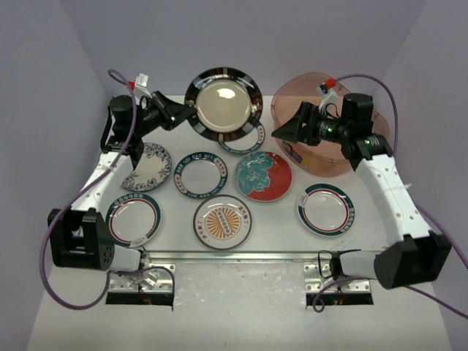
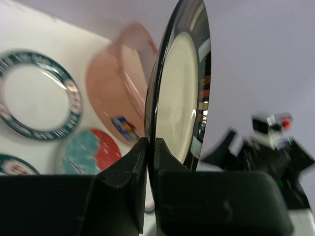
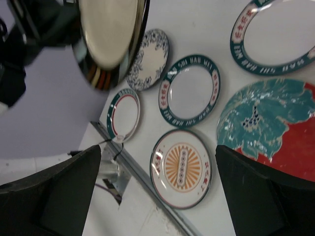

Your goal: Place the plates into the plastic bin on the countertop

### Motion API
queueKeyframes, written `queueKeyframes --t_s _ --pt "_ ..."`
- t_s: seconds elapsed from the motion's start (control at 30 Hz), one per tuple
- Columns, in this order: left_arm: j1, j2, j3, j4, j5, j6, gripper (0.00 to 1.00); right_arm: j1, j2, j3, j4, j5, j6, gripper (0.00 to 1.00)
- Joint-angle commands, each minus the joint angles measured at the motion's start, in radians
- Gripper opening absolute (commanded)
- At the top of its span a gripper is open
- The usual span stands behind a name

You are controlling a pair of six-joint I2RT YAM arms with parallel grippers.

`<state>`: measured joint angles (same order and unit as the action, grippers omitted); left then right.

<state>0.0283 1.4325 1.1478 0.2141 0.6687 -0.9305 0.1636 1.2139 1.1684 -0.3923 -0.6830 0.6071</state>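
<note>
My left gripper (image 1: 191, 117) is shut on the rim of the black-gold plate (image 1: 223, 101) and holds it up on edge above the back of the countertop (image 1: 168, 241), left of the plastic bin (image 1: 296, 91). In the left wrist view the fingers (image 2: 133, 162) clamp the plate's lower rim (image 2: 179, 88), with the bin (image 2: 115, 83) beyond. My right gripper (image 1: 287, 124) is open and empty, hovering in front of the bin and facing the plates. Its view shows the orange-centred plate (image 3: 183, 167) between the spread fingers (image 3: 266, 196).
On the countertop lie a blue floral plate (image 1: 150, 166), two teal-lettered plates (image 1: 201, 175) (image 1: 247, 143), a red-teal floral plate (image 1: 263, 175), the orange-centred plate (image 1: 222, 221) and two striped white plates (image 1: 133, 218) (image 1: 327, 208). A metal rail (image 1: 241, 256) runs along the near edge.
</note>
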Motion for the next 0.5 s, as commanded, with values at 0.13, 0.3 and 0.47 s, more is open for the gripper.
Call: queueKeyframes --t_s 0.13,0.3,0.47 --pt "-0.172 -0.216 -0.154 0.108 0.037 -0.103 0.00 -0.081 0.137 0.086 0.179 -0.224 0.088 0.98" --pt "-0.238 -0.280 -0.216 0.149 0.036 -0.125 0.00 -0.075 0.154 0.007 0.281 -0.318 0.155 0.78" --pt "-0.251 -0.289 -0.248 0.180 0.033 -0.137 0.00 -0.049 0.143 -0.115 0.453 -0.428 0.252 0.57"
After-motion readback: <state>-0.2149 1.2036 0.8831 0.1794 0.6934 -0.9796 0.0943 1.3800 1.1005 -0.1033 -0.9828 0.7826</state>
